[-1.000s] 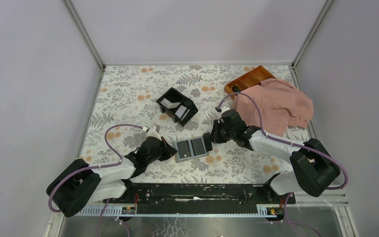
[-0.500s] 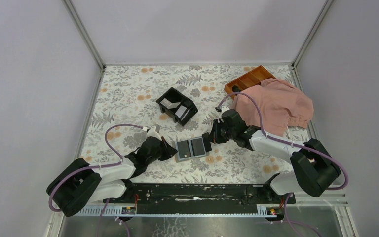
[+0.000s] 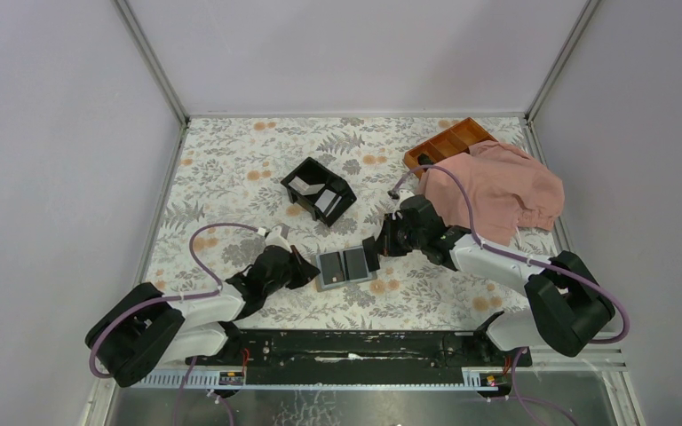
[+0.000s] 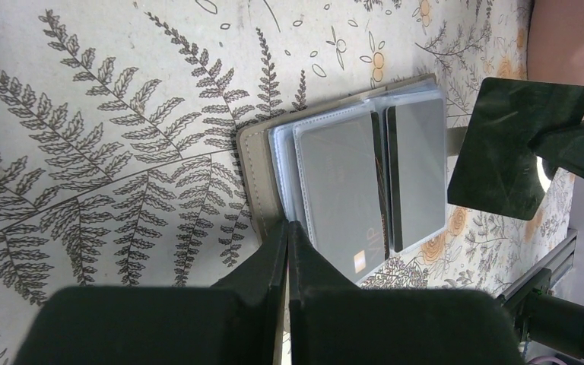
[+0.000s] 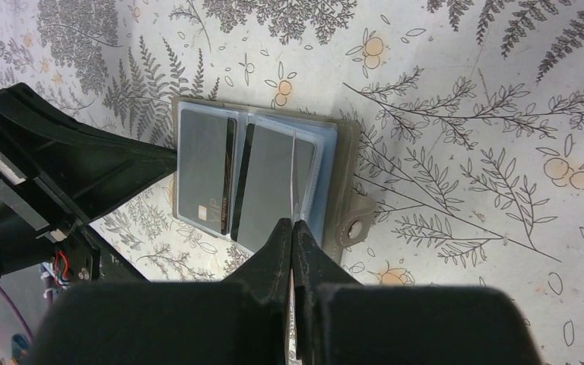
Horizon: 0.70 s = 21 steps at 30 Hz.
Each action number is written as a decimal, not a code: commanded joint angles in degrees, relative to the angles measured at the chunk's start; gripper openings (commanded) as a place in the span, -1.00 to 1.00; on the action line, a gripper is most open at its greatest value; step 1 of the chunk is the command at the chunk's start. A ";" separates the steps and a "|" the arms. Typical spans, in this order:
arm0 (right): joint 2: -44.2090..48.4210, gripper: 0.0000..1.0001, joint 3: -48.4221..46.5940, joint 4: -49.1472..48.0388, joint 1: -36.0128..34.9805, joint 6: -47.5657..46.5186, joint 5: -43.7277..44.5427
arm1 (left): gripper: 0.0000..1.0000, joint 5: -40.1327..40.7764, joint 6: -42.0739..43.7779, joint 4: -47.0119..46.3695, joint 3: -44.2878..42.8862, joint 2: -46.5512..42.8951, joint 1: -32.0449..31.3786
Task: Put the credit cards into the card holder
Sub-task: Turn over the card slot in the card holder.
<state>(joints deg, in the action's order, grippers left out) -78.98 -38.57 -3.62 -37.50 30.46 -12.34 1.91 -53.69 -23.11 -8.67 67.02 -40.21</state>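
The left gripper (image 3: 307,271) is clenching its fingers flat together, tips lying at the edge of the card holder (image 3: 344,266), which is lying open on the floral table cover (image 3: 231,169) directly ahead of it. Whether those tips are pinching the taupe cover, I cannot tell. The right gripper (image 3: 376,252) is clenching likewise, its tips hovering above the holder's opposite edge, beside the snap tab (image 5: 355,228). A thin black card (image 5: 293,175) is held edge-on between them.

Between the two claws, a grey credit card (image 4: 341,190) and a darker card (image 4: 417,171) are sitting in the holder's clear pockets.

Beyond the left claw, well apart, a black box (image 3: 346,189) is holding two white cards (image 3: 303,184). Behind the right claw a pink cloth (image 3: 497,186) is draping over an orange-brown tray (image 3: 444,142).
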 commanded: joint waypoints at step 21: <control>3.24 -1.00 -2.28 -6.85 -0.22 4.38 -4.93 | -0.99 0.74 0.35 1.93 0.01 4.06 -1.46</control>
<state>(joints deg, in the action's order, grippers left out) -76.82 -38.79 -7.01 -37.50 33.45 -15.07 1.96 -54.15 -25.52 -9.04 69.38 -40.86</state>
